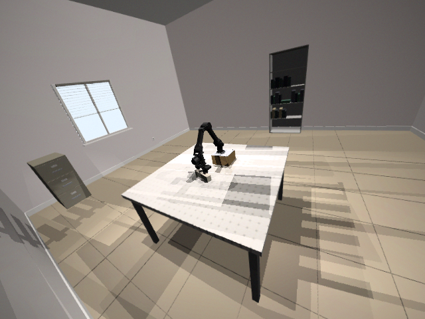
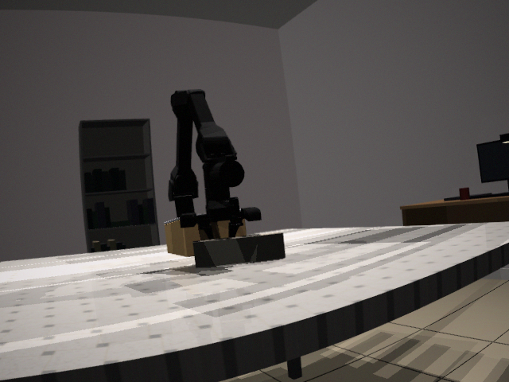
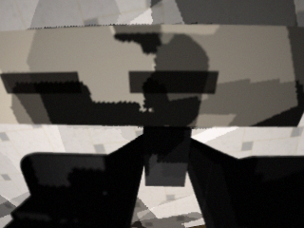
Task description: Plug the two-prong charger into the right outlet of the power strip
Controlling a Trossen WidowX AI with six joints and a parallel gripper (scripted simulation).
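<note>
The power strip (image 1: 202, 175) (image 2: 239, 251) (image 3: 247, 52) lies on the table as a long block, pale in the wrist view, with two dark outlet rectangles. The right outlet (image 3: 209, 82) is above the gripper in the wrist view; the left outlet (image 3: 42, 76) is at the left. My gripper (image 3: 162, 138) (image 2: 224, 234) is shut on the charger (image 3: 165, 173), a dark block between the fingers, whose upper end meets the strip's lower edge in the wrist view. The charger lines up roughly with the right outlet's middle, slightly left. Its prongs are hidden, so I cannot tell whether they touch or enter the strip.
A brown box (image 1: 228, 159) (image 2: 177, 239) with a pale top stands on the table (image 1: 240, 219) (image 2: 254, 304) behind the strip, by the arm's base. Patchy shadows fall over the table and strip. The table's near edge shows in the exterior view.
</note>
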